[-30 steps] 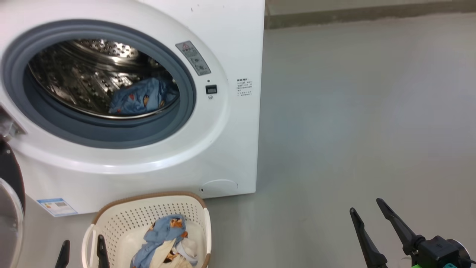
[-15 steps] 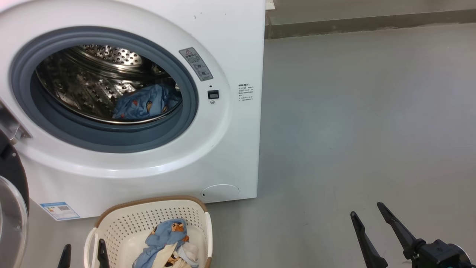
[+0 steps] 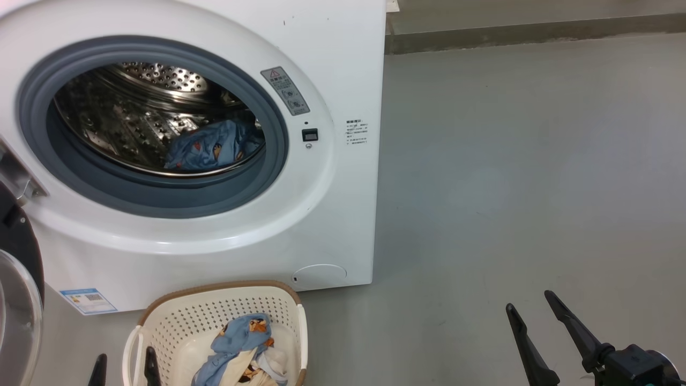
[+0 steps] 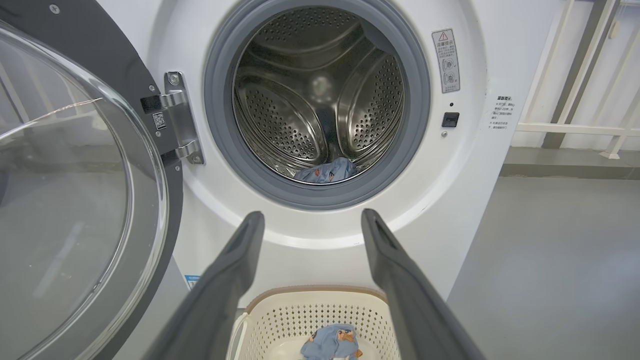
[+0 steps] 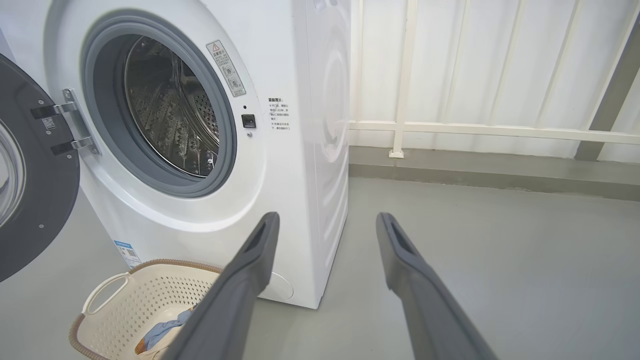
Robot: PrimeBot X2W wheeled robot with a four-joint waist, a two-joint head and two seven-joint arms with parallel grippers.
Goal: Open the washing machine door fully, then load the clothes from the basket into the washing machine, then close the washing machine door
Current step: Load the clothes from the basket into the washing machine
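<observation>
Standing swung wide on its hinge at the left, the large round washing machine door [image 4: 75, 200], with its glossy black rim and bulging clear glass window, leaves the mouth of the big white front-loading washing machine [image 3: 332, 214] uncovered. One light blue garment [image 3: 214, 147] with small orange prints lies low in the perforated steel drum [image 4: 280, 115], behind the blue-grey rubber ring [image 3: 161, 201]. Just in front of the machine, on the grey floor [image 3: 509, 161], sits the small cream-white perforated plastic basket [image 3: 177, 321] with a brown woven-look rim. It holds the clothes [image 3: 241, 348], a little heap of light blue, white and cream cloth. The left gripper [image 4: 312, 214] hangs at the basket's left edge, its two dark fingers spread apart and empty. The right gripper [image 3: 528, 300] hovers over bare floor well to the right, jaws likewise wide and holding nothing.
</observation>
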